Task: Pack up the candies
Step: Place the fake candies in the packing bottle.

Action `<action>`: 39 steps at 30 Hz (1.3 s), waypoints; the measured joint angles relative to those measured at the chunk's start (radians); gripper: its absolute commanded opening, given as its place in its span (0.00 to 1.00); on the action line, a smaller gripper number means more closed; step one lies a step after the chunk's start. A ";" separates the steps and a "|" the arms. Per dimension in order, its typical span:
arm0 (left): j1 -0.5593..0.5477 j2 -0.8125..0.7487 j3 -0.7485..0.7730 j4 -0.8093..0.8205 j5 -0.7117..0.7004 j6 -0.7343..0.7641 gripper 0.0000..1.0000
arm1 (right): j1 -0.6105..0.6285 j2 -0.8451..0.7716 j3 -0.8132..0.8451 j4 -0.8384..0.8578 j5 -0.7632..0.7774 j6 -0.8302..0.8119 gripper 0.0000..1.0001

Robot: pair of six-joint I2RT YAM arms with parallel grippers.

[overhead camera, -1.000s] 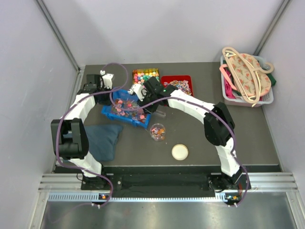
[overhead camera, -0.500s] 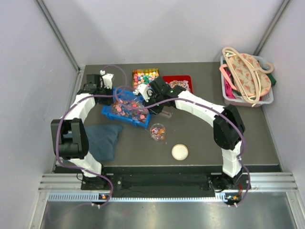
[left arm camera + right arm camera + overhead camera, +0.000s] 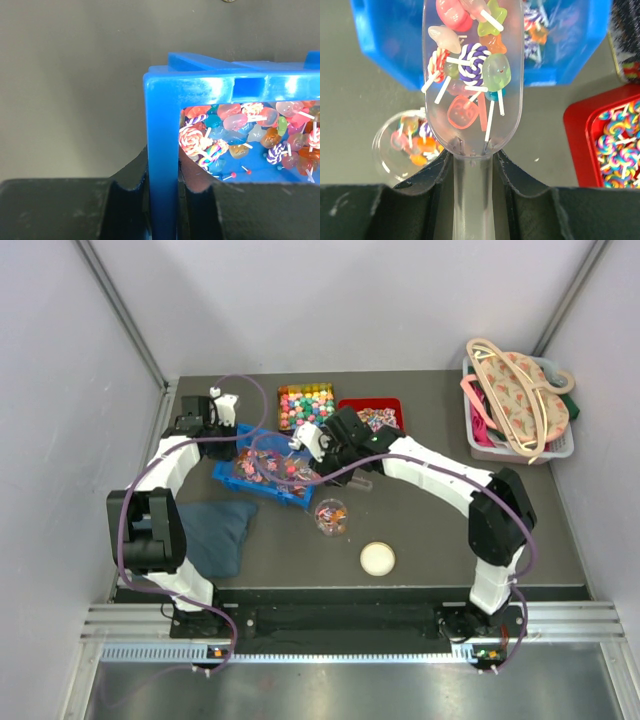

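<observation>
The right jaws are closed snugly on the handle of the clear scoop [image 3: 472, 165] at bottom centre of the right wrist view, bowl level so the candies [image 3: 470, 65] heaped in it do not spill. The cup [image 3: 402, 142] at lower left holds a few and is likely their destination. The left jaws pinch the wall of the blue bin [image 3: 162, 130], probably to steady it; more candies lie inside.

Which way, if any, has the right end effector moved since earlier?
Yes. The right end effector, holding the scoop of candies, has moved right and downward in the top view, from over the blue tray toward the clear cup.
</observation>
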 measured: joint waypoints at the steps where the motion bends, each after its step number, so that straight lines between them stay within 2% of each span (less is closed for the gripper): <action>1: 0.000 0.000 0.000 0.000 -0.001 0.000 0.00 | 0.000 -0.013 -0.018 -0.002 0.000 -0.006 0.00; 15: 0.000 0.000 0.000 0.000 -0.002 0.000 0.00 | 0.000 -0.245 -0.243 -0.036 0.000 -0.063 0.00; 22: 0.000 0.000 0.000 0.000 -0.009 0.000 0.00 | 0.000 -0.330 -0.304 -0.084 -0.001 -0.105 0.00; 39: 0.000 0.000 0.000 0.000 -0.018 0.000 0.00 | 0.000 -0.364 -0.369 -0.219 0.031 -0.190 0.00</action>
